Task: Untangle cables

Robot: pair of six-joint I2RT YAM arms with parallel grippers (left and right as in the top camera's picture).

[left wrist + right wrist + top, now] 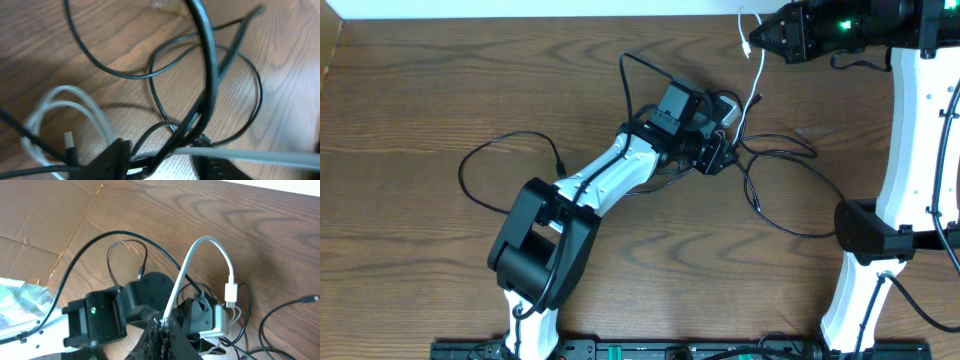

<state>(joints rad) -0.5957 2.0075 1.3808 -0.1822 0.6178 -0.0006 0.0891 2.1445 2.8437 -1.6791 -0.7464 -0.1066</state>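
The cables form a tangle in the middle of the table. Thin black cords (461,178) loop out to the left and right of it. My left gripper (718,152) sits low in the tangle. In the left wrist view the left gripper (162,165) stands open, with a black cord (209,60) and the white cord (260,156) crossing between its fingers (117,160). My right gripper (752,42) hangs at the back right, shut on the white cord (757,85). The right wrist view has the white cord (200,245) arching from the right gripper (162,322) down to a white plug (231,292).
Flattened cardboard (40,220) lies off the table's left side. The right arm's base (865,230) stands at the right and a black rail (620,350) runs along the front edge. A white strip (520,8) borders the back of the table.
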